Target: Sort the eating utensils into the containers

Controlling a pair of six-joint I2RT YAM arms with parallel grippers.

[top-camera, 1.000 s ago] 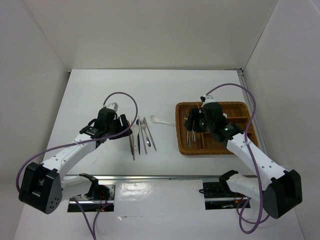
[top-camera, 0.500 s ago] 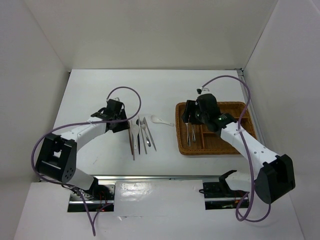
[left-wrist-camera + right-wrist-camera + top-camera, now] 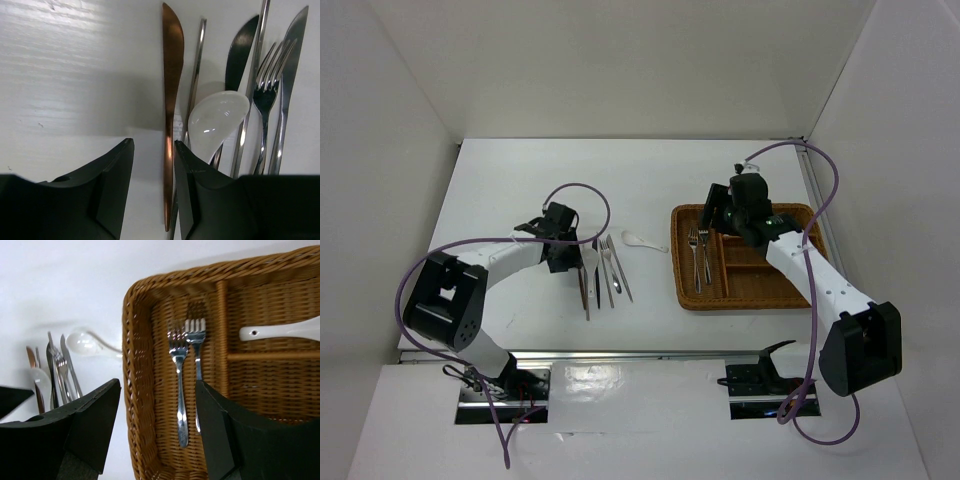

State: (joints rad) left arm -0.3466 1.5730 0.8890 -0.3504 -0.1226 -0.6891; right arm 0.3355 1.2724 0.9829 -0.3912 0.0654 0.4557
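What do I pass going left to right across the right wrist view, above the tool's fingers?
loose cutlery bunch → white spoon on the table → tray's left wall → pair of forks → tray divider → white spoon in the tray

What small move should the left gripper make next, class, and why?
Probably close the left gripper on the copper knife, easing down first if it is not yet low enough. Its jaws stand apart with nothing held. The knife's narrow end lies in the gap between them, close to one finger, at the outer edge of the pile.
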